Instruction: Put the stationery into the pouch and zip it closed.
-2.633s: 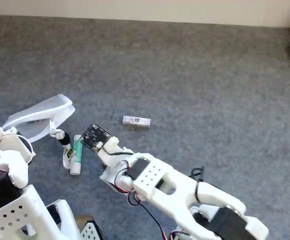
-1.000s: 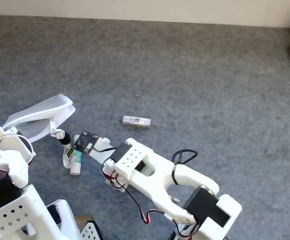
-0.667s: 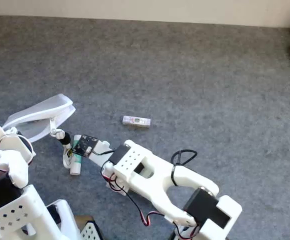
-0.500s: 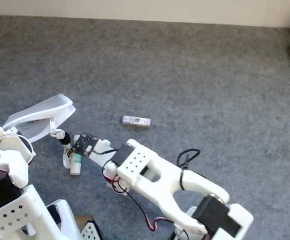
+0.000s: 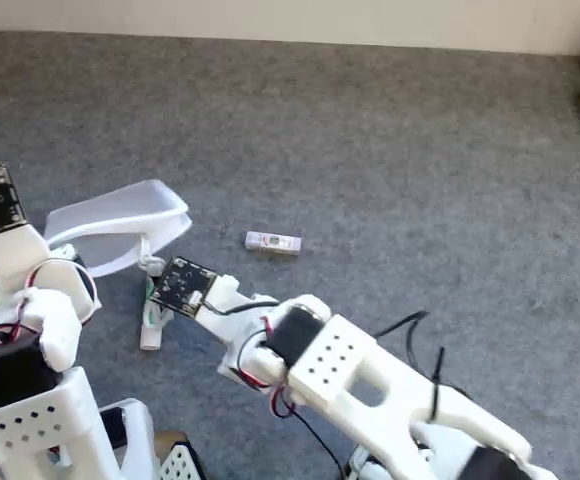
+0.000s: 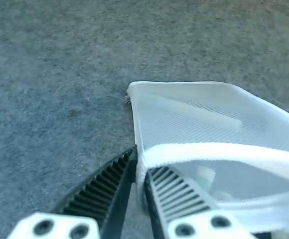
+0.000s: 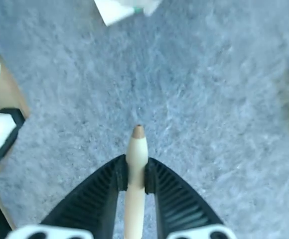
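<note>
Farthest left, left pincer point(image 6: 139, 162) set narrow, ribbed jaws pinching the thick rim of the pouch point(image 6: 209, 119) between them; white mesh, unzipped, mouth gaping, spreading away beyond the pincer's tips over the grey carpet point(image 5: 420, 150); pale shapes faintly visible through the mesh, too dim to name. Next along, between the two pincers and just beside the right one, glue stick point(image 5: 151, 328), white with green, lying flat on the carpet outside the pouch, upper end hidden under the right arm's wrist. Then right pincer point(image 7: 136, 167), closed snug on a pen point(image 7: 136, 144); cream barrel gripped on both sides, brownish tip poking out just past the fingertips, over carpet; well clear of the pouch in the high view. Last, on the right pincer's side away from the left one, small white bar point(image 5: 272, 242), flat on the carpet, near but apart.
</note>
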{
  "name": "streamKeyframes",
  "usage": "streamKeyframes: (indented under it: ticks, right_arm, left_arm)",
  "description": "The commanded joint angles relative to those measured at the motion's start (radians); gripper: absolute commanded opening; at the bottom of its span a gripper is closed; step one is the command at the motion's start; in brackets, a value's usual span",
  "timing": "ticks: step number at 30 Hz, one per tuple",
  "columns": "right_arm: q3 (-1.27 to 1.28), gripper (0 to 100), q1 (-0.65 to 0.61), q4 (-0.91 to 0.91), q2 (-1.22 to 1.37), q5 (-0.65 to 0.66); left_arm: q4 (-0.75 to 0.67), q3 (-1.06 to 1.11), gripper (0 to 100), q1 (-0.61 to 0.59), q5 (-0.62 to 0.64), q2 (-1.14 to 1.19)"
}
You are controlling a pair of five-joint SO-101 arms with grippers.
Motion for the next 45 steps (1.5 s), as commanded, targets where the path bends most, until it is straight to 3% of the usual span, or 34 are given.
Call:
streamKeyframes:
  ticks: [1, 7, 13, 21, 30, 36, 41, 45]
  right_arm:
    - [0.002, 0.4, -0.013, -0.021, -0.105, 0.009]
    - [0.044, 0.4, -0.013, -0.107, -0.133, 0.005]
    - [0.038, 0.4, -0.012, -0.111, -0.133, -0.129]
    - [0.036, 0.4, -0.012, -0.114, -0.142, -0.132]
    - [0.045, 0.4, 0.033, -0.116, -0.432, -0.132]
    - [0.047, 0.4, 0.035, -0.130, -0.456, -0.132]
    - [0.041, 0.4, 0.035, -0.163, -0.460, -0.242]
    - [0.038, 0.4, 0.035, -0.163, -0.460, -0.258]
  left_arm:
    - [-0.018, -0.033, 1, 0.067, -0.012, -0.002]
    - [0.009, -0.050, 1, 0.071, -0.012, -0.002]
    - [0.011, -0.044, 1, 0.071, -0.012, -0.002]
    - [0.025, -0.044, 1, 0.071, -0.014, -0.002]
    - [0.025, -0.044, 1, 0.068, -0.014, -0.002]
    - [0.025, -0.044, 1, 0.068, -0.014, -0.002]
    - [0.025, -0.044, 1, 0.067, -0.014, -0.002]
    - [0.025, -0.044, 1, 0.067, -0.014, -0.002]
